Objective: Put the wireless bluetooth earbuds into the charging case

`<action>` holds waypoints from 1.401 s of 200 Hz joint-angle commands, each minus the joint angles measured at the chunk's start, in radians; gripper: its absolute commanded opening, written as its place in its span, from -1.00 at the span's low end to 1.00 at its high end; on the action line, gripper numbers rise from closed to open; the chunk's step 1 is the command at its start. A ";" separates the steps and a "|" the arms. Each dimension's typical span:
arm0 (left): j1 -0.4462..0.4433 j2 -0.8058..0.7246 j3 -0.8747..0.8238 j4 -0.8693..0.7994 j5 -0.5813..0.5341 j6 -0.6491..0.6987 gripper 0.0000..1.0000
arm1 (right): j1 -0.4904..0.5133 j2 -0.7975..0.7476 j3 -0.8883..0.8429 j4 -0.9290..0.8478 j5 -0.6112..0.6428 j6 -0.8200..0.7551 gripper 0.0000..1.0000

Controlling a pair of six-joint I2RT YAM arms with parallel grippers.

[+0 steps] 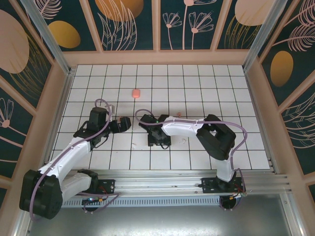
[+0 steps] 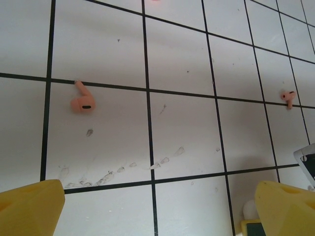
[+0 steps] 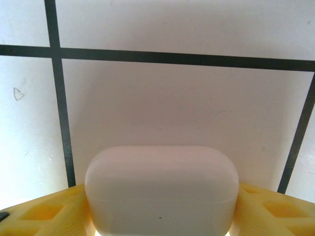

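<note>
My left gripper (image 2: pixel 160 209) gapes; the pink earbud (image 2: pixel 82 101) points its stem onto a tile line (image 2: pixel 113 86), bare floor around. My right gripper (image 3: pixel 161 221) pinches the white case (image 3: pixel 161 182).

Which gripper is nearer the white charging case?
Right. The right gripper holds the white charging case; the left gripper hangs open, apart, to its left.

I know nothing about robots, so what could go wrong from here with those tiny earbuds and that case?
1. The white case is smooth and rounded, so it might slip or twist between the fingers of the right gripper.
2. It looks closed; no bud fits until it opens.
3. The pink earbud lies flat and tiny ahead of the wide-open left gripper, which could nudge it away rather than catch it.
</note>
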State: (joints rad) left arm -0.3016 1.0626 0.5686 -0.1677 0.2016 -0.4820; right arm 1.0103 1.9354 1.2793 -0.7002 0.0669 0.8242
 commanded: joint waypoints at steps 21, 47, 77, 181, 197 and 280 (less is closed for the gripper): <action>-0.006 -0.056 -0.047 0.052 0.021 0.032 0.97 | -0.021 -0.012 -0.026 0.029 -0.017 -0.007 0.23; -0.006 -0.111 -0.094 0.164 0.123 0.039 0.85 | -0.037 -0.065 -0.027 0.040 -0.003 0.012 0.16; -0.008 -0.149 -0.151 0.377 0.233 -0.035 0.73 | -0.067 -0.160 -0.050 0.089 -0.021 0.046 0.14; -0.298 -0.123 -0.223 0.997 0.154 0.020 0.67 | -0.197 -0.506 -0.005 0.261 -0.156 0.189 0.13; -0.336 -0.061 -0.210 1.105 0.156 0.019 0.64 | -0.200 -0.542 0.000 0.273 -0.159 0.212 0.12; -0.411 0.196 -0.072 1.340 0.161 -0.005 0.36 | -0.210 -0.653 -0.046 0.331 -0.165 0.282 0.13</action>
State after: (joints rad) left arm -0.7021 1.2133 0.4503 1.0363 0.3588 -0.4782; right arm 0.8093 1.3151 1.2469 -0.4019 -0.0811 1.0801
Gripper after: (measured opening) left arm 0.726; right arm 0.564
